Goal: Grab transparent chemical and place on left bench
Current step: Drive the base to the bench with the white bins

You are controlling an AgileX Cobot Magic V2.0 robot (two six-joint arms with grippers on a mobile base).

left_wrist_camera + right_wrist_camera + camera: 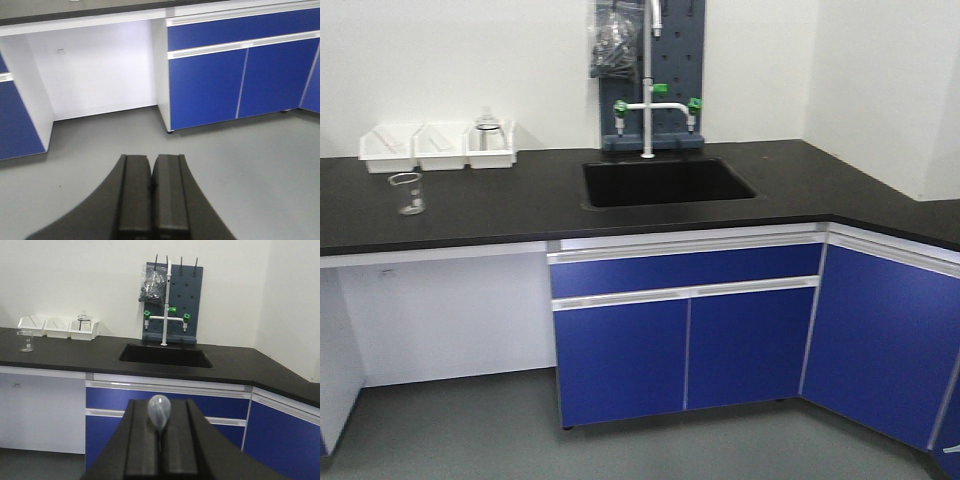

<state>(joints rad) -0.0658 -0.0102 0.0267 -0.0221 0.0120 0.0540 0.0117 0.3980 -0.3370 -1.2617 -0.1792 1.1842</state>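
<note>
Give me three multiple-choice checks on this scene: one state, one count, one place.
1. The right gripper is:
A. shut on a spoon
B. open and empty
C. shut and empty

2. How many white trays sit by the wall?
A. two
B. four
C. three

3. The beaker stands:
A. inside a tray
B. on the counter, in front of the trays
C. in the right gripper

Answers:
1 A: in the right wrist view, the spoon's bowl sticks up from between the closed jaws.
2 C: the front view shows three in a row, side by side.
3 B: it stands upright on the black top, apart from the trays.
</note>
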